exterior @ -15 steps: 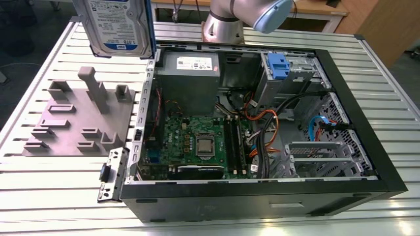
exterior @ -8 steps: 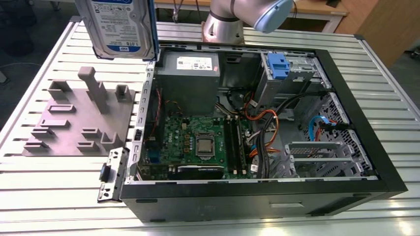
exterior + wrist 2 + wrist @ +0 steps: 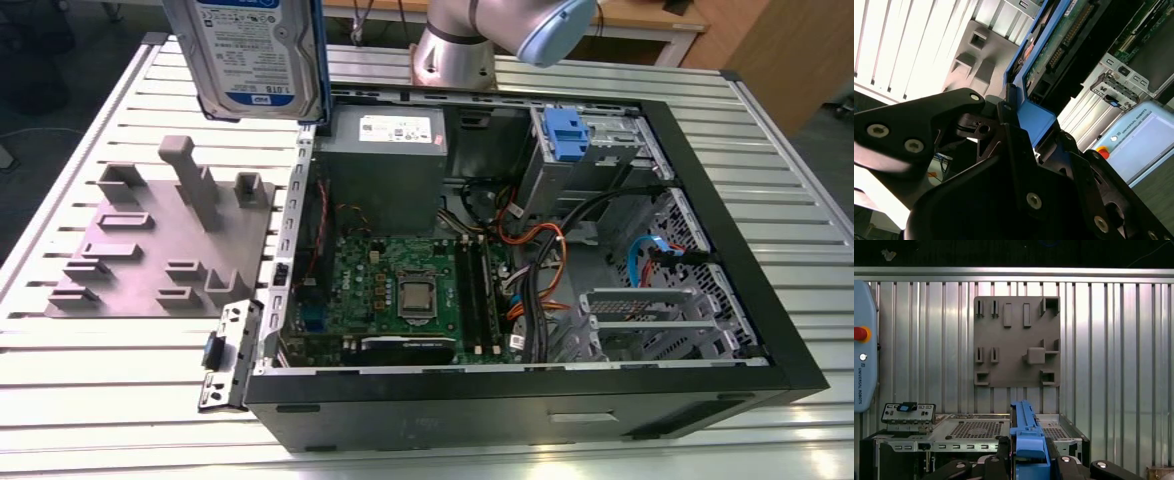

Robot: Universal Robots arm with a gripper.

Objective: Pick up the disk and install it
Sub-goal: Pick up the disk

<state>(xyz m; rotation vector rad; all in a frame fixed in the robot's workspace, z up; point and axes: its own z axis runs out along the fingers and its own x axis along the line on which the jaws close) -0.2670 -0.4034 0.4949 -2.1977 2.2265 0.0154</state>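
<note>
The disk, a silver-grey drive with a white-and-blue label and a blue bracket, hangs upright in the air above the table's far side, over the far left corner of the open computer case in the exterior view. In the second wrist view its green circuit side and blue bracket run away from my gripper. The black fingers are closed against the bracket. In the first wrist view the bracket's blue edge stands between the fingers of my gripper.
A grey fixture plate with upright posts lies on the slatted table at the exterior view's left. The case holds a grey power-supply box, a motherboard, cables, and a drive bay with a blue latch. The arm's base stands behind the case.
</note>
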